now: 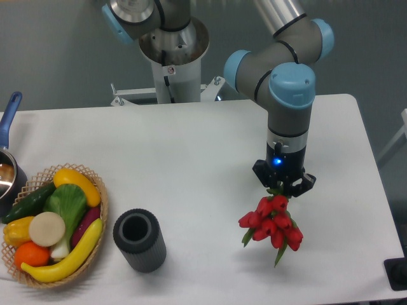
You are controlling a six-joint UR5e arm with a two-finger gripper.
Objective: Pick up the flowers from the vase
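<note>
The flowers (272, 223), a tight bunch of red tulip buds with green leaves, hang at the right of the table with my gripper (282, 188) shut on their stems from above. The buds point down toward the tabletop; I cannot tell whether they touch it. The vase (139, 240), a short dark grey ribbed cylinder, stands upright near the front edge, well to the left of the flowers, and its round mouth is hollow.
A wicker basket (102, 202) of fruit and vegetables sits at the front left. Behind it, at the left edge, is a blue-handled pot (9, 168). A second arm's base (170, 47) stands beyond the table's far edge. A black object (398, 273) sits at the front right corner.
</note>
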